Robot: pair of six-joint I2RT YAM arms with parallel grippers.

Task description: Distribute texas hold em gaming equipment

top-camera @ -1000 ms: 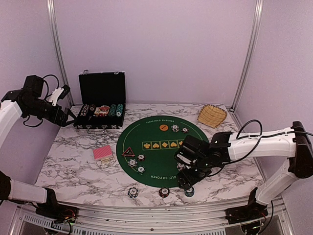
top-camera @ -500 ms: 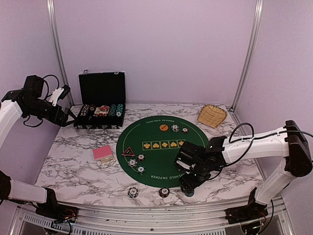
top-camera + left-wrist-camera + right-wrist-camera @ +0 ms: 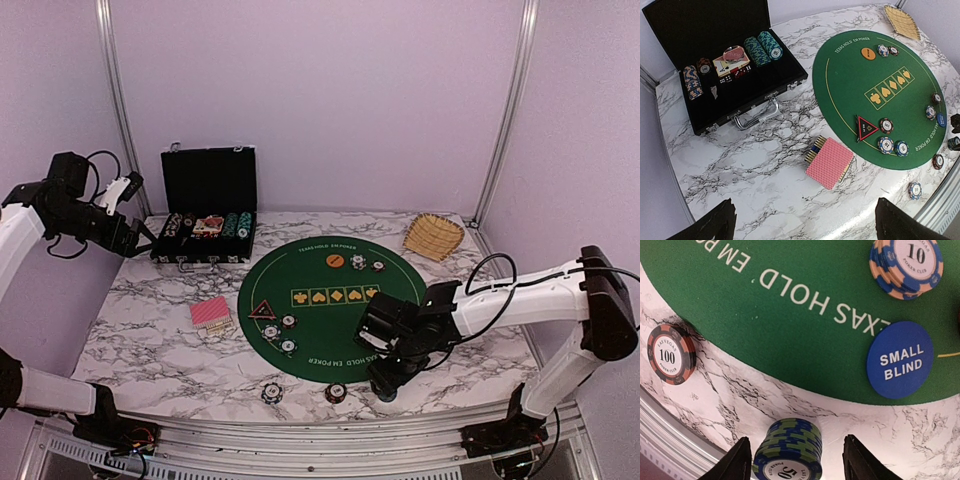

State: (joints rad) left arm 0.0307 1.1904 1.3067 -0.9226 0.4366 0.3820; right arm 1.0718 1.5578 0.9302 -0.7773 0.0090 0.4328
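**Marble Table Partly Set, Chip Stack Bracketed**

On the marble table, a round green mat is seen laid out. An orange button, a triangle marker, a blue small-blind button and small chip piles are placed on the felt. A green-and-blue chip stack stands on the marble just off the mat's near edge. It is bracketed by the right gripper, whose jaws are spread either side without clamping it. The left gripper is held high, jaws wide and empty. The red-backed cards lie undealt beside the mat and the black case holds many chips, so distribution is judged roughly half done.
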